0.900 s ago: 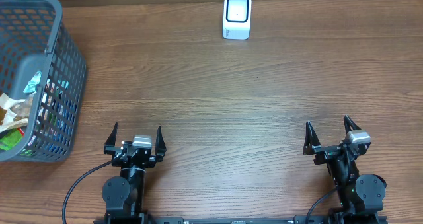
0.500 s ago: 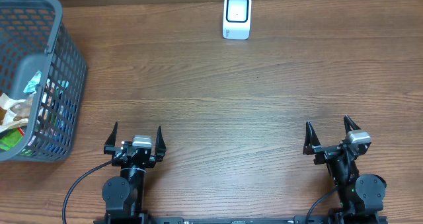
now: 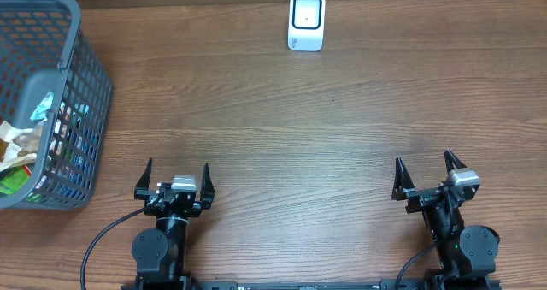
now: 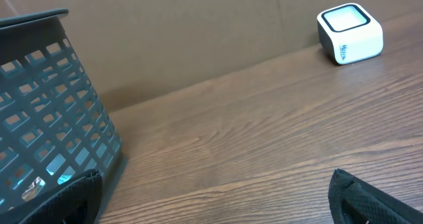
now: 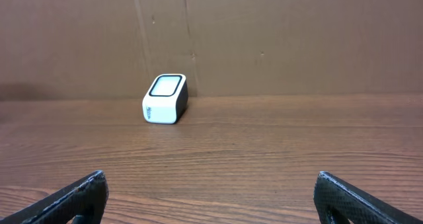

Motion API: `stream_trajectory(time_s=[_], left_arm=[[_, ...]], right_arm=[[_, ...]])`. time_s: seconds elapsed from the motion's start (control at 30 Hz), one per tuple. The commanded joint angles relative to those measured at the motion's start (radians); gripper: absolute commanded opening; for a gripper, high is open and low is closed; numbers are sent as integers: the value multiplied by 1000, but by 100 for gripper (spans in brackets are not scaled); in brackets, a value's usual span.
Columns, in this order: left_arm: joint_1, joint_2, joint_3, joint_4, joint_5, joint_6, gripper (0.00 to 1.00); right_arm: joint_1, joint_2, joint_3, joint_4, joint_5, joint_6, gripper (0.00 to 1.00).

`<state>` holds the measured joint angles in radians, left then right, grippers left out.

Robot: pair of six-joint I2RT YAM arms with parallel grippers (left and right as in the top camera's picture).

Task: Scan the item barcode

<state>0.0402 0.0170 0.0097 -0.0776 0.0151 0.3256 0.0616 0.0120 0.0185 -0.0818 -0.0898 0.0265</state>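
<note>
I see left gripper (image 3: 177,172) and right gripper (image 3: 423,163) spread wide, both empty. Scanner (image 3: 307,20) sits far; items (image 3: 17,149) in basket (image 3: 85,93).

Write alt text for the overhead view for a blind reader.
A small white scanner stands at the far edge of a wooden table, seen from above, with a grey mesh basket holding packets at the left. At the near edge, the left claw and right claw are both open and empty.
</note>
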Motion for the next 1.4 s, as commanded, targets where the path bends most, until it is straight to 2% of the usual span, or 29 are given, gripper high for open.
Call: stream_trajectory(time_s=[0.0, 1.37], left_arm=[[5, -8, -5, 2, 15, 19, 100], [5, -8, -5, 2, 14, 19, 100]], right_arm=[[5, -8, -10, 5, -4, 6, 100], [5, -8, -10, 5, 18, -1, 100]])
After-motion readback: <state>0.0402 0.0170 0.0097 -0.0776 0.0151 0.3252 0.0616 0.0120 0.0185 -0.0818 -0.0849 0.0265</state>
